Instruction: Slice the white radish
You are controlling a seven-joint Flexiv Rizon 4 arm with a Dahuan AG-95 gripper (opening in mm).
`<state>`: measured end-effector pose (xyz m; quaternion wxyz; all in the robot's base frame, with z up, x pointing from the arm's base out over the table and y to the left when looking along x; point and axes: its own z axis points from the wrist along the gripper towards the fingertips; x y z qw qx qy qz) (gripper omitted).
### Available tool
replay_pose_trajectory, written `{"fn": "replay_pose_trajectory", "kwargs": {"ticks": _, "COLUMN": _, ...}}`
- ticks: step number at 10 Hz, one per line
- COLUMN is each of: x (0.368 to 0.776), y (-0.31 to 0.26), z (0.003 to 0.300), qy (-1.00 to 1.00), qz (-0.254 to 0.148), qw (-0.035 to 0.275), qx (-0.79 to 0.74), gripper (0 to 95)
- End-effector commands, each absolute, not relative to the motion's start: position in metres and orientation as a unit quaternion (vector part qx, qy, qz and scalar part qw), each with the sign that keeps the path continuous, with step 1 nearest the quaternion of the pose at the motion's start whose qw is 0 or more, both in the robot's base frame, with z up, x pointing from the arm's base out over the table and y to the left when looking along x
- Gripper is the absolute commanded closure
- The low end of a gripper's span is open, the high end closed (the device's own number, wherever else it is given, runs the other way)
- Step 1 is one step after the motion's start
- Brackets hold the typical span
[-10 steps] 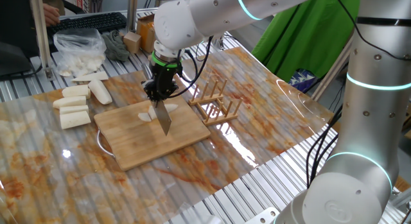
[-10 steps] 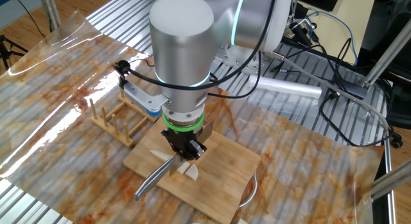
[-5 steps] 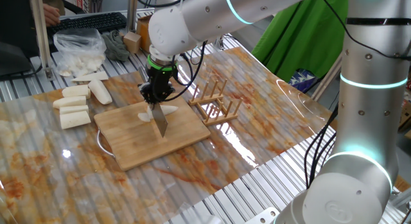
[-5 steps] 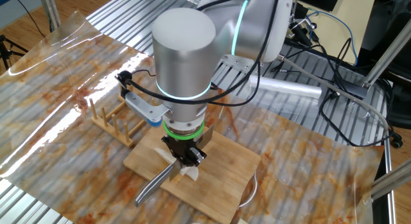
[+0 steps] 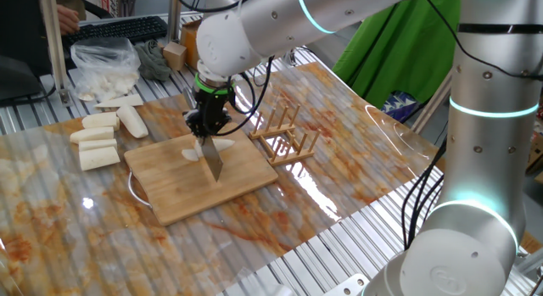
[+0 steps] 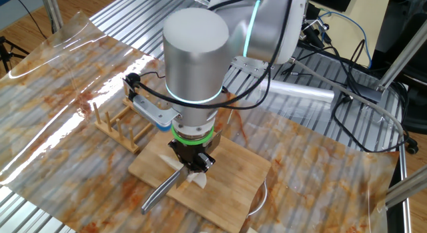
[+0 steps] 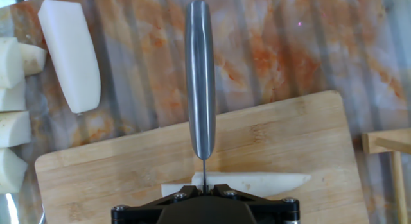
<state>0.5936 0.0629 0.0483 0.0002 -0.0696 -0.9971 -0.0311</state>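
Over the last second we saw the gripper (image 5: 208, 129), clamped on the knife (image 5: 211, 158), lower slightly onto the radish (image 5: 217, 146) and settle with the blade across it. The radish lies mid-board (image 5: 174, 192); we judge the next cut lined up.

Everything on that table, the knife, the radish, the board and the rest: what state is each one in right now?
gripper: shut on the knife, pointing down.
knife: held edge-down, blade across the white radish.
white radish: lying flat on the cutting board, pointed tip uncut.
cutting board: flat on the table, under the radish.
radish chunks: whole, lying beside the board.
plastic bag: holds white pieces.
wooden rack: upright, empty.
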Motion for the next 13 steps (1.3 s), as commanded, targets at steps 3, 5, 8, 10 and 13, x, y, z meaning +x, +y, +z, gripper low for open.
{"fn": "replay_pose_trajectory", "kwargs": {"ticks": 3, "x": 0.59, "y": 0.053, "z": 0.044, "qy": -0.997, "qz": -0.034, "qw": -0.01, "qx": -0.069, "gripper": 95.0}}
{"fn": "replay_pose_trajectory", "kwargs": {"ticks": 5, "x": 0.588, "y": 0.052, "z": 0.037, "qy": -0.995, "qz": -0.049, "qw": -0.015, "qx": -0.08, "gripper": 95.0}}
{"fn": "replay_pose_trajectory", "kwargs": {"ticks": 8, "x": 0.588, "y": 0.052, "z": 0.038, "qy": -0.995, "qz": -0.049, "qw": -0.007, "qx": -0.086, "gripper": 95.0}}
{"fn": "replay_pose_trajectory", "kwargs": {"ticks": 10, "x": 0.585, "y": 0.052, "z": 0.045, "qy": -0.996, "qz": -0.042, "qw": 0.002, "qx": -0.085, "gripper": 95.0}}
{"fn": "replay_pose_trajectory", "kwargs": {"ticks": 13, "x": 0.578, "y": 0.049, "z": 0.071, "qy": -0.996, "qz": -0.035, "qw": 0.012, "qx": -0.083, "gripper": 95.0}}
